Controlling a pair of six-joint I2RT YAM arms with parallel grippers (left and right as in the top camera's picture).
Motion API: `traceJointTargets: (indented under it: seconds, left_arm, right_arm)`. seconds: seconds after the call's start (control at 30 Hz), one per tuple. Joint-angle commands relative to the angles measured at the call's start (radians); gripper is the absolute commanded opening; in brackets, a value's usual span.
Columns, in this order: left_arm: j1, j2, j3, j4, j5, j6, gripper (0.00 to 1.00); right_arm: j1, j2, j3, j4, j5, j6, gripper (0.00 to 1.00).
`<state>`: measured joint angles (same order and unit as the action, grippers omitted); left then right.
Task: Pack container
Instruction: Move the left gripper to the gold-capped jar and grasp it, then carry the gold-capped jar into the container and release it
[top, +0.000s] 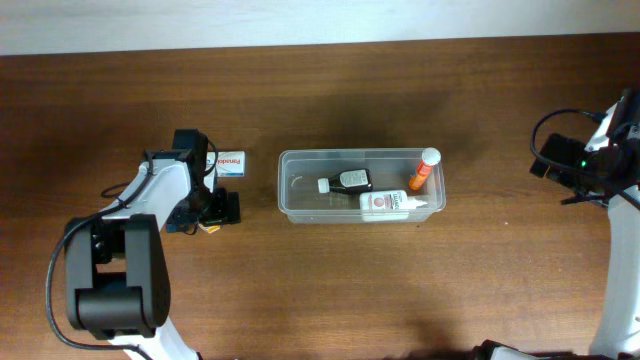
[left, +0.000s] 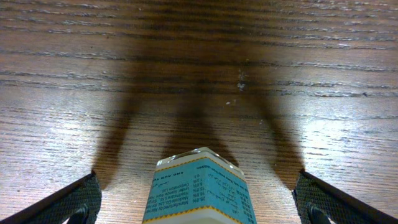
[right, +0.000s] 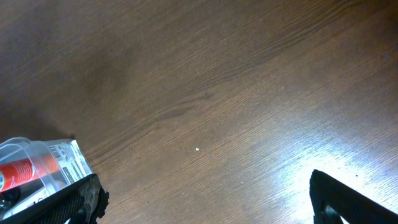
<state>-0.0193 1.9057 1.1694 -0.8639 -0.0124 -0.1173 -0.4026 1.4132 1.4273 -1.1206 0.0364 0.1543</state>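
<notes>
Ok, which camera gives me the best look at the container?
Overhead: the whole container shows, with bottles inside. Right wrist catches only one corner; left wrist shows none of it.

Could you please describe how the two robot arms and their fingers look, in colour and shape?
Both arms have white links and black joint housings. The left arm has a bulky, rounded black base joint, and a black cable curves along it. The right arm carries looping black cables and a small green light. The fingers are black and finely textured.
</notes>
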Motion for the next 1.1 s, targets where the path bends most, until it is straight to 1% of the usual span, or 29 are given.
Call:
traceJointTargets:
  seconds: [0.0, 0.17, 0.3, 0.33, 0.43, 0.57, 0.6, 0.67, 0.97, 1.07]
  left_arm:
    - [0.002, 0.021, 0.011, 0.000, -0.010, -0.009, 0.99]
    - [0.002, 0.021, 0.011, 0.015, -0.010, -0.009, 0.98]
    - [0.002, 0.021, 0.011, 0.014, -0.010, -0.009, 0.89]
    - [0.002, 0.021, 0.011, 0.014, -0.010, -0.009, 0.84]
    - [0.002, 0.021, 0.011, 0.014, -0.010, -0.010, 0.76]
    - [0.002, 0.021, 0.011, 0.014, -0.010, -0.010, 0.61]
    - [0.002, 0.021, 0.011, 0.014, -0.010, -0.010, 0.53]
    - [0.002, 0.021, 0.011, 0.014, -0.010, -0.010, 0.47]
    - [0.002, 0.021, 0.011, 0.013, -0.010, -0.010, 0.41]
    - [0.002, 0.021, 0.011, 0.011, -0.010, -0.010, 0.37]
  right_arm:
    - [-0.003, 0.002, 0.016, 0.003, -0.002, 0.005, 0.98]
    - [-0.003, 0.002, 0.016, 0.003, -0.002, 0.005, 0.98]
    - [-0.003, 0.002, 0.016, 0.003, -0.002, 0.005, 0.98]
    - [-0.003, 0.002, 0.016, 0.003, -0.002, 0.005, 0.98]
    - [-0.003, 0.002, 0.016, 0.003, -0.002, 0.005, 0.98]
    - [-0.003, 0.002, 0.016, 0.003, -0.002, 0.005, 0.98]
    - [-0.003, 0.002, 0.016, 0.003, -0.002, 0.005, 0.98]
    - [-0.003, 0.002, 0.016, 0.003, -0.002, 0.005, 0.98]
    - [-0.003, 0.002, 0.016, 0.003, -0.002, 0.005, 0.98]
    - [-0.003, 0.002, 0.016, 0.003, -0.002, 0.005, 0.98]
